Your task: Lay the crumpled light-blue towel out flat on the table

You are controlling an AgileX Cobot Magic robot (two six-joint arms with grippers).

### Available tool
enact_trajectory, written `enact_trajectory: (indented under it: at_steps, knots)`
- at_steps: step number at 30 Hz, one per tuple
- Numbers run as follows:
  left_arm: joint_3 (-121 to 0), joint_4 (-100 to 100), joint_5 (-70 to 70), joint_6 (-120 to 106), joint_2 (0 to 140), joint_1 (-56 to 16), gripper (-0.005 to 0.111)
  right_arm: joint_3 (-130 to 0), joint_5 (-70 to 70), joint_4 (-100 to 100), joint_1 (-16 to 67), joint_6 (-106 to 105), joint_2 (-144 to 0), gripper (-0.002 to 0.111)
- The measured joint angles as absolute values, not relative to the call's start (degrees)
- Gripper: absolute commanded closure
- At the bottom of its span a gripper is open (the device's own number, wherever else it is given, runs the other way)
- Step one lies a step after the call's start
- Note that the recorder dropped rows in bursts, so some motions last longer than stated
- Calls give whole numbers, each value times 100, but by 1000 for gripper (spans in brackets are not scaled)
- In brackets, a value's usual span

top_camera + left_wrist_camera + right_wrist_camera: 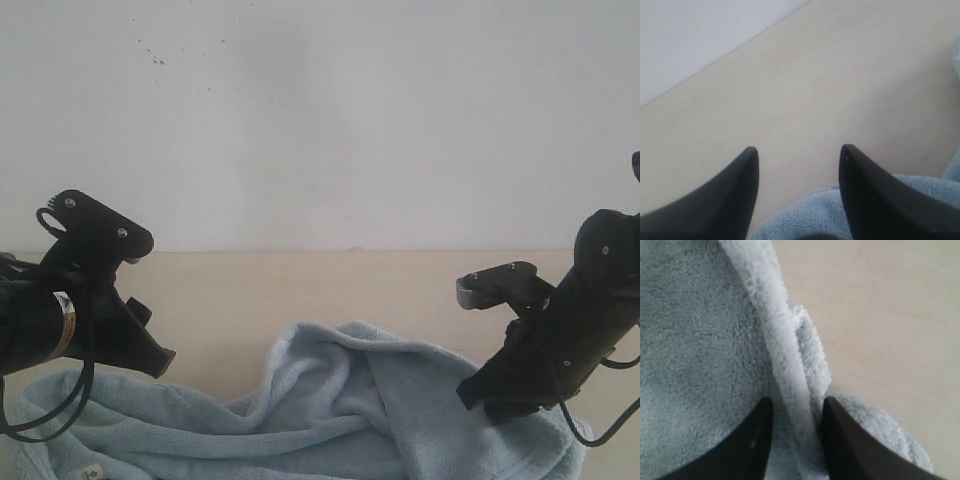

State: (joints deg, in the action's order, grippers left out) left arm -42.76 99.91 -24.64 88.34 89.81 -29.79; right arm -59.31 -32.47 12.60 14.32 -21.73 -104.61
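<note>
The light-blue towel lies crumpled along the front of the beige table, with a raised fold in its middle. My left gripper hovers over the towel's left part. In the left wrist view it is open, with bare table between its fingers and a bit of towel below them. My right gripper is down on the towel's right end. In the right wrist view it straddles a thick fluffy ridge of the towel near its edge, and the ridge fills the gap between the fingers.
A white wall rises behind the table. Bare beige table runs beside the towel's right edge and stretches behind the towel toward the wall.
</note>
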Motion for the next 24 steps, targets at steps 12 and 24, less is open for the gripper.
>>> enact_trajectory:
  at_steps: [12, 24]
  knots:
    - [-4276, 9991, -2464, 8834, 8981, -2979, 59, -5931, -3357, 1282, 1432, -2188, -10461, 67]
    - [-4348, 9991, -1838, 8834, 8981, -2979, 59, -5931, -2925, 1304, 1432, -2844, -10428, 67]
